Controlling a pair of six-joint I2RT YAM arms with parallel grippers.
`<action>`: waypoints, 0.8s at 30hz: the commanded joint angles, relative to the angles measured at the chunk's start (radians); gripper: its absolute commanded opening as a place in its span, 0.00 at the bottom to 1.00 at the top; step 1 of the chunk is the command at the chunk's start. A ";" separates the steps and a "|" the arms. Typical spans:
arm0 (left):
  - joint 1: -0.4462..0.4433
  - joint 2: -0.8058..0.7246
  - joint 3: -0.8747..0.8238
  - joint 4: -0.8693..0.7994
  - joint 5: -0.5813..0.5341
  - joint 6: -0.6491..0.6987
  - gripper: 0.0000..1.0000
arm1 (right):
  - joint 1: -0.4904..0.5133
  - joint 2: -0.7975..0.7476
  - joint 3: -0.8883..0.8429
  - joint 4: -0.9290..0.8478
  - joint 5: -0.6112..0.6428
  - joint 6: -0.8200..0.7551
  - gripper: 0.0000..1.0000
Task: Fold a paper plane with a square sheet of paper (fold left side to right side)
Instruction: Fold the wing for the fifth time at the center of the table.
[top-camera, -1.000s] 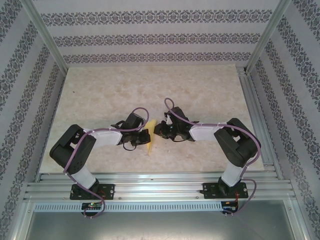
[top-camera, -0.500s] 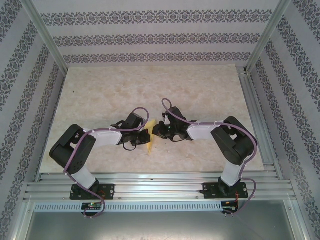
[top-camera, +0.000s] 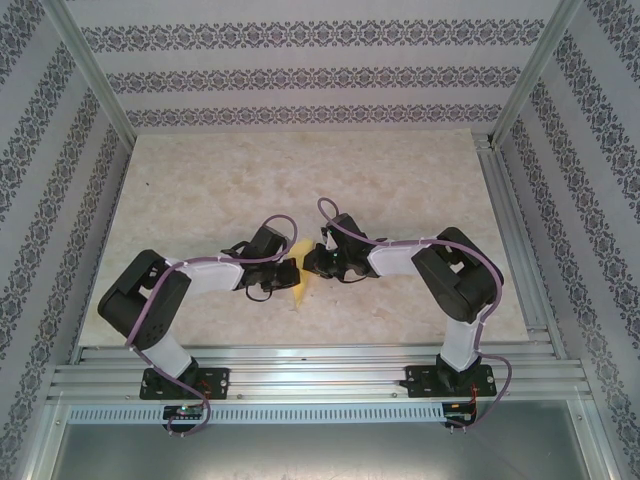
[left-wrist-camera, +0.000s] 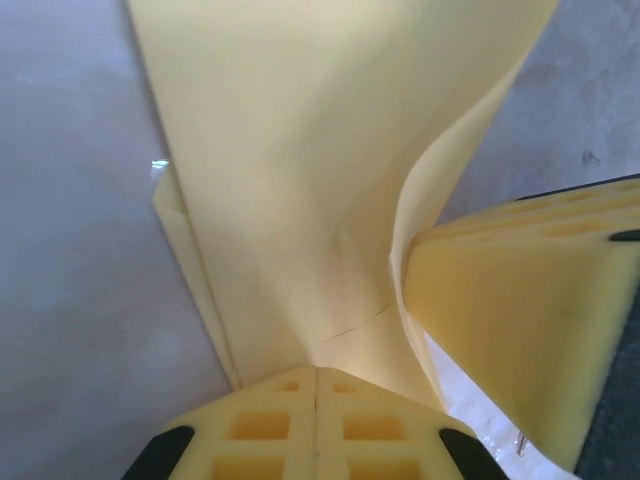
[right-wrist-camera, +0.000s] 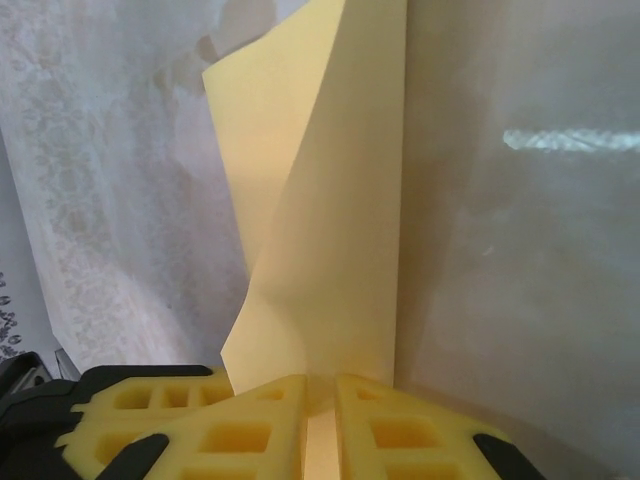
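Yellow sheet (left-wrist-camera: 290, 150), one, partly folded; two hands: left hand (left-wrist-camera: 316, 395), seemingly clamped on it, right hand, part open over it.

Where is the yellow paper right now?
In the top view the yellow paper is at the middle of the table, between the left gripper and the right gripper, only the left one seemingly pinching it.

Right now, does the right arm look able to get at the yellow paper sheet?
Probably yes: the right gripper looks part open right at the yellow paper sheet, so nothing stands in its way.
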 joint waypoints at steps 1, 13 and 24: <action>0.013 -0.076 -0.012 -0.070 -0.063 0.016 0.15 | 0.015 0.008 0.024 -0.012 -0.007 -0.024 0.15; 0.057 -0.203 -0.021 -0.019 0.014 -0.041 0.20 | 0.017 0.005 0.023 -0.005 -0.014 -0.023 0.16; 0.115 -0.031 0.075 0.035 0.089 -0.050 0.19 | 0.017 0.005 0.021 0.001 -0.022 -0.018 0.16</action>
